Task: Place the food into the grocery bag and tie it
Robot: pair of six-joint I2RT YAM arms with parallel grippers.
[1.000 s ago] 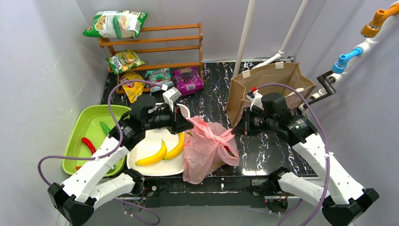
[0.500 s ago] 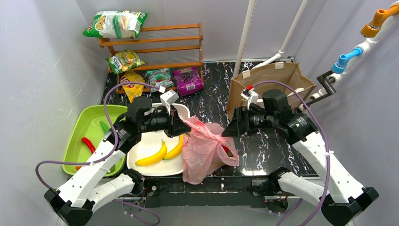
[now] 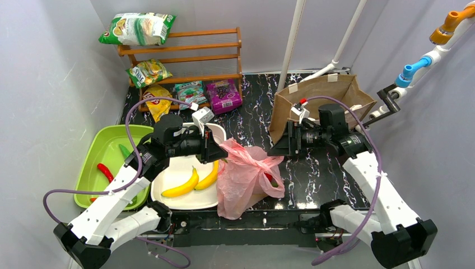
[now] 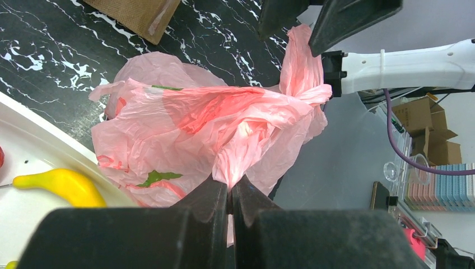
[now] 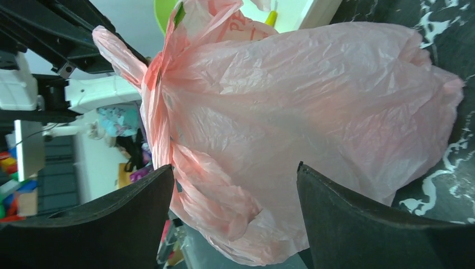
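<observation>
The pink grocery bag (image 3: pixel 246 178) lies crumpled on the black marble table, right of a white plate (image 3: pixel 173 167). Two yellow bananas (image 3: pixel 182 185) lie on that plate. My left gripper (image 3: pixel 219 150) is at the bag's upper left corner. In the left wrist view this gripper (image 4: pixel 231 193) is shut on a pinched fold of the grocery bag (image 4: pixel 213 120), with one banana (image 4: pixel 59 185) beside it. My right gripper (image 3: pixel 278 147) stands open just right of the bag. In the right wrist view the gripper (image 5: pixel 234 168) faces the grocery bag (image 5: pixel 302 95), and a loose twisted handle hangs unclamped between the fingers.
A stiff brown paper bag (image 3: pixel 322 95) stands behind my right arm. A green tray (image 3: pixel 103 148) with red and green peppers sits at the left. A wooden shelf (image 3: pixel 185 53) with snack packets stands at the back. The table's near edge runs just below the grocery bag.
My right gripper has opened and let go of the bag's right handle. My left gripper has shifted slightly left, still shut on the bag.
</observation>
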